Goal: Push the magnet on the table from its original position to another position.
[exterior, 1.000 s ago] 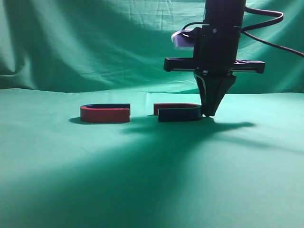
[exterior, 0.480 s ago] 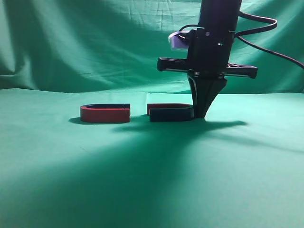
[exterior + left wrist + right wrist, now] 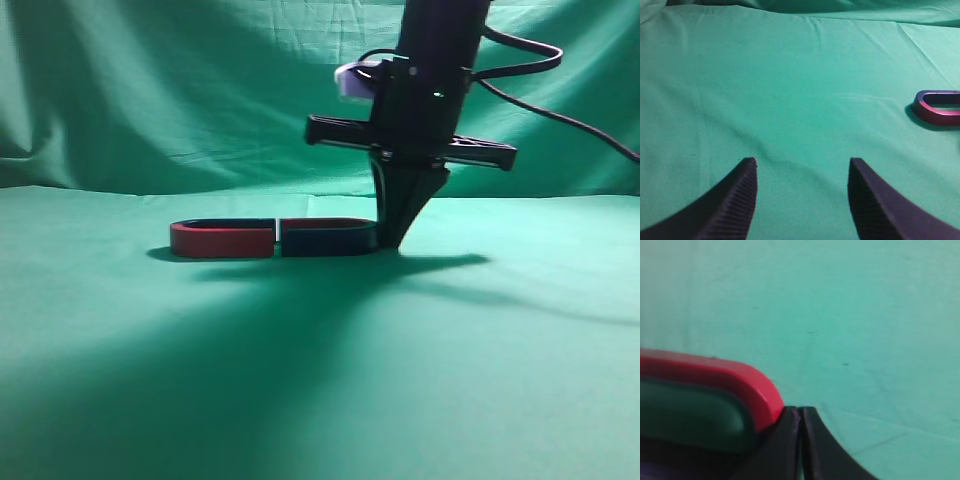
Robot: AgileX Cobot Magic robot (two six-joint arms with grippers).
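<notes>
Two U-shaped red-and-blue magnets lie on the green cloth in the exterior view. The left magnet (image 3: pixel 222 238) shows its red side. The right magnet (image 3: pixel 328 238) shows its dark blue side, and the two now lie end to end with a thin gap between them. My right gripper (image 3: pixel 390 243) is shut, tips down on the cloth, pressed against the right magnet's curved end. In the right wrist view the shut tips (image 3: pixel 800 412) touch the magnet's red bend (image 3: pixel 715 377). My left gripper (image 3: pixel 802 165) is open and empty above bare cloth, with a magnet (image 3: pixel 939 106) far to its right.
The green cloth (image 3: pixel 320 380) covers the table and rises as a backdrop behind. Black cables (image 3: pixel 545 85) hang from the right arm at the upper right.
My right gripper has slid left along the cloth, pushing the right magnet left. The gap between the two magnets has narrowed to a sliver.
</notes>
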